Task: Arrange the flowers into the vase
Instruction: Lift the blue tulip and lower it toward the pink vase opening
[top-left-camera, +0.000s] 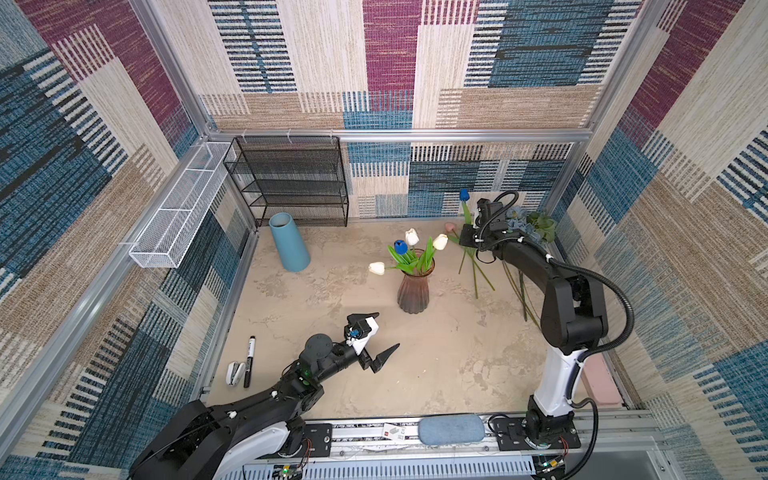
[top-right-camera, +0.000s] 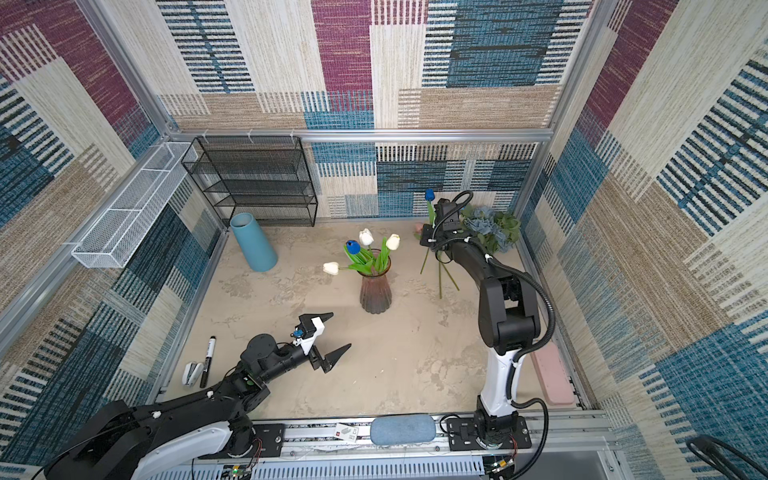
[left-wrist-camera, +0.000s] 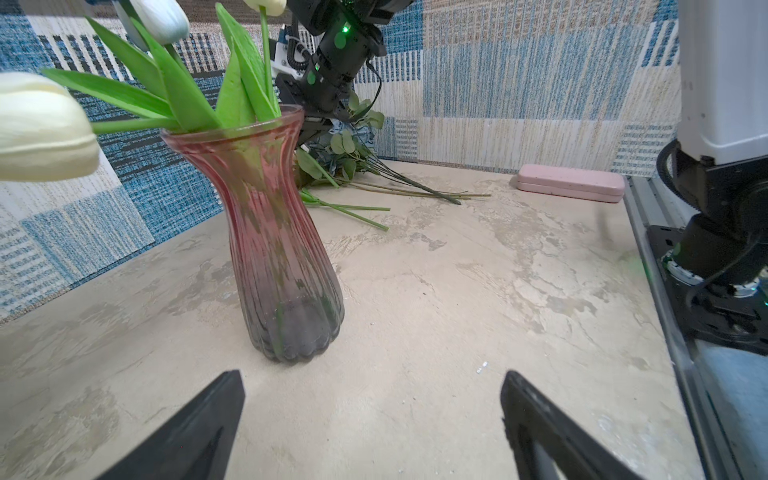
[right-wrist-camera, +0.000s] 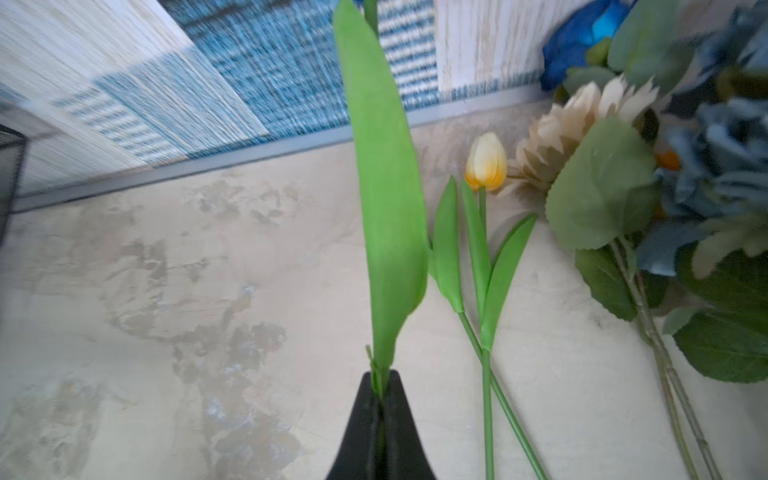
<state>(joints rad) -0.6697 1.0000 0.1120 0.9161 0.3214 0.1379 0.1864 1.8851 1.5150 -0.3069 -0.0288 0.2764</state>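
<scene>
Near the table's (top-left-camera: 436, 365) far right corner: right gripper (right-wrist-camera: 380, 384) clenched on a green-stemmed blue tulip (top-left-camera: 464, 194).
I hold it bud-up, ready for the ribbed pink glass vase (top-left-camera: 412, 291) mid-table; left gripper (top-left-camera: 386, 330) hangs released, spare.

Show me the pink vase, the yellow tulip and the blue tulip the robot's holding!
pink vase (top-left-camera: 412, 291): in a top view, its ribbed body.
yellow tulip (right-wrist-camera: 486, 160): right wrist view, its bloom.
held blue tulip (top-left-camera: 464, 194): in a top view, its bloom.

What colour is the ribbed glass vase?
The ribbed glass vase is pink, fading to smoky grey at its base; clearest in the left wrist view.
</scene>
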